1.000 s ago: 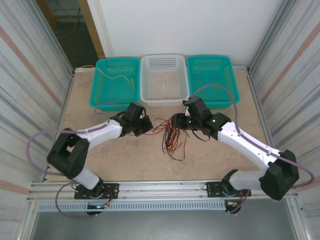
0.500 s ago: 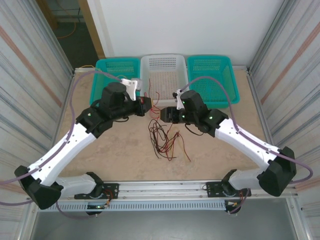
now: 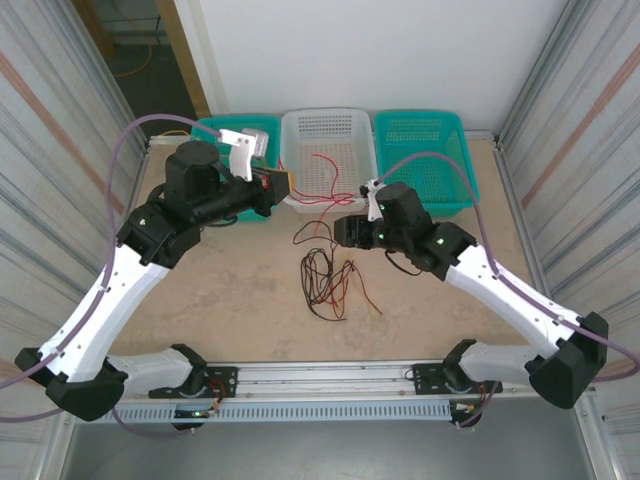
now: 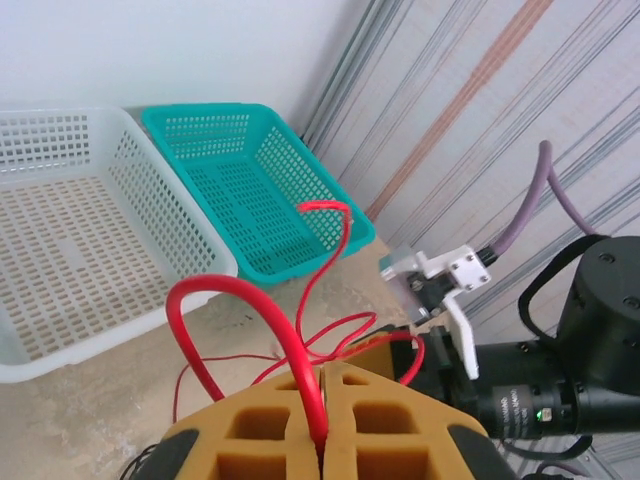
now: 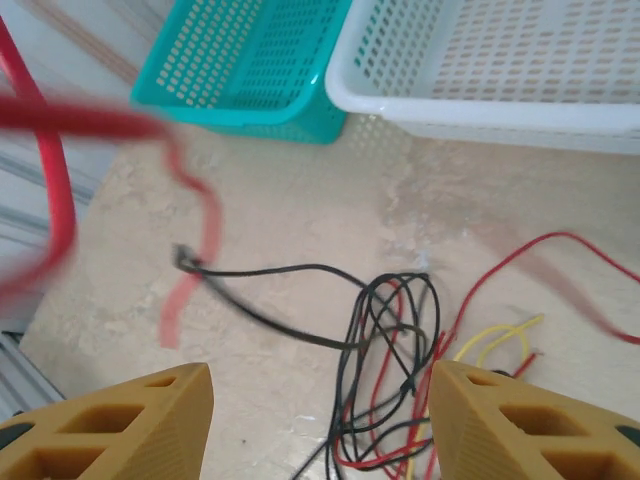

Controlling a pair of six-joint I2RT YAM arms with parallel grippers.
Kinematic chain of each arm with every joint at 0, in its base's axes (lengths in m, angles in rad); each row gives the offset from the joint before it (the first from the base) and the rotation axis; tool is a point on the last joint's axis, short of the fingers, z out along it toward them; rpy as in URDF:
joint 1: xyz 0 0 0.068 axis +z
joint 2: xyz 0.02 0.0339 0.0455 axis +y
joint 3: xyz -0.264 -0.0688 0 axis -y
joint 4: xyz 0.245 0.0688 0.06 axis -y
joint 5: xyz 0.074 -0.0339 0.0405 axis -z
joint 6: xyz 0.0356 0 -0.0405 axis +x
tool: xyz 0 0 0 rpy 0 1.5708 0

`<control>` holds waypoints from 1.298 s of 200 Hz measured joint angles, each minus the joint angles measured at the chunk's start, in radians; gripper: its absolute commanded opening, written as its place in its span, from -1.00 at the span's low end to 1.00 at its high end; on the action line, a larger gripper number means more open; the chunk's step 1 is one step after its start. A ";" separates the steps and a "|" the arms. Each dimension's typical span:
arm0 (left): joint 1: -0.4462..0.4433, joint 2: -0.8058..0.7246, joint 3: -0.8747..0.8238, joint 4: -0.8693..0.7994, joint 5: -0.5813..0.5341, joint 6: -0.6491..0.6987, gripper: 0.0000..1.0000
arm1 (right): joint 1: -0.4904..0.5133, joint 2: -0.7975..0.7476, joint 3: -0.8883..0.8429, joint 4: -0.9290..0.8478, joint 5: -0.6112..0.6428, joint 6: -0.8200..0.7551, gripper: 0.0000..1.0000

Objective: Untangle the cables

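The left gripper (image 4: 322, 385) pinches one red cable (image 4: 225, 285), hoisted near the counter's far edge. The right gripper (image 5: 318, 385) hangs open-jawed over the mid-counter tangle (image 3: 322, 278). Separation is under way; next, probably, that strand is drawn fully free.

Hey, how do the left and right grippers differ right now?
The left gripper is shut, pinching a red cable; the right gripper is open with nothing between its jaws. The left sits by the white basket; the right faces the cable pile on the table. Both have yellow-orange pads.
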State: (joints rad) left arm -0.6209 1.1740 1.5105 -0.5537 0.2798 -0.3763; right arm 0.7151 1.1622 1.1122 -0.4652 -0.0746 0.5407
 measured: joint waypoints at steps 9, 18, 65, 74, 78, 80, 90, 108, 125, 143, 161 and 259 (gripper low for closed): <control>0.000 0.000 0.000 -0.001 0.020 0.003 -1.00 | -0.002 -0.021 -0.005 0.004 -0.001 0.000 0.23; 0.000 0.000 0.000 -0.001 0.040 0.005 -1.00 | -0.002 -0.046 -0.012 0.011 -0.002 0.000 0.25; 0.016 -0.003 0.000 0.006 0.120 0.006 -1.00 | -0.041 -0.169 -0.022 0.074 -0.034 0.010 0.29; 0.028 -0.006 -0.001 0.011 0.134 0.000 -1.00 | -0.051 -0.191 -0.021 0.089 -0.040 0.019 0.31; 0.033 -0.008 -0.001 0.013 0.140 -0.003 -1.00 | -0.055 -0.200 -0.021 0.095 -0.043 0.019 0.32; 0.037 -0.010 -0.002 0.016 0.143 -0.008 -1.00 | -0.056 -0.202 -0.021 0.097 -0.045 0.021 0.33; 0.058 -0.020 -0.014 0.043 0.166 -0.027 -1.00 | -0.061 -0.217 -0.021 0.108 -0.054 0.026 0.35; 0.096 -0.048 -0.055 0.109 0.209 -0.087 -1.00 | -0.066 -0.222 -0.021 0.130 -0.066 0.032 0.37; 0.116 -0.066 -0.096 0.185 0.244 -0.151 -1.00 | -0.069 -0.212 -0.038 0.176 -0.095 0.055 0.37; 0.118 -0.071 -0.138 0.282 0.279 -0.235 -1.00 | -0.066 -0.200 -0.095 0.263 -0.135 0.092 0.35; 0.118 -0.069 -0.169 0.360 0.303 -0.312 -1.00 | -0.035 -0.163 -0.143 0.324 -0.159 0.106 0.35; 0.138 -0.067 -0.185 0.542 0.323 -0.513 -1.00 | 0.065 0.090 -0.243 0.458 -0.075 0.103 0.02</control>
State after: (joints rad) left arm -0.4828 1.1069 1.3254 -0.0116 0.6025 -0.8898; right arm 0.7799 1.2518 0.8688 -0.0074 -0.1497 0.6441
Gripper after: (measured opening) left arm 0.068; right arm 0.465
